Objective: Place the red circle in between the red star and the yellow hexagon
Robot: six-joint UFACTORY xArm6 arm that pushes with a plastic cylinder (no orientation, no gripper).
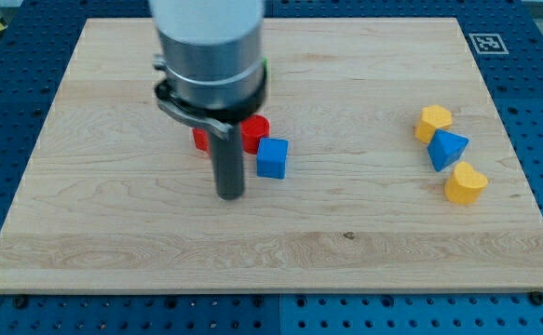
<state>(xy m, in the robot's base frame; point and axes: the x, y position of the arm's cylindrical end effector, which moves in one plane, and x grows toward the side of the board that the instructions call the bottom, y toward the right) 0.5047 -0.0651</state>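
Wooden board [346,242] on blue pegboard: my tip [230,195], a bare rod without jaws, rests just below the red circle [256,132] and beside the blue cube [272,157]. Red star [200,140] sits half hidden behind the rod; yellow hexagon [433,122] lies well apart, so 1 long push seems needed

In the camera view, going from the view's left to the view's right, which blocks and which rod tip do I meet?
red block partly hidden behind the rod → my tip → red circle → blue cube → yellow hexagon → blue block → yellow block
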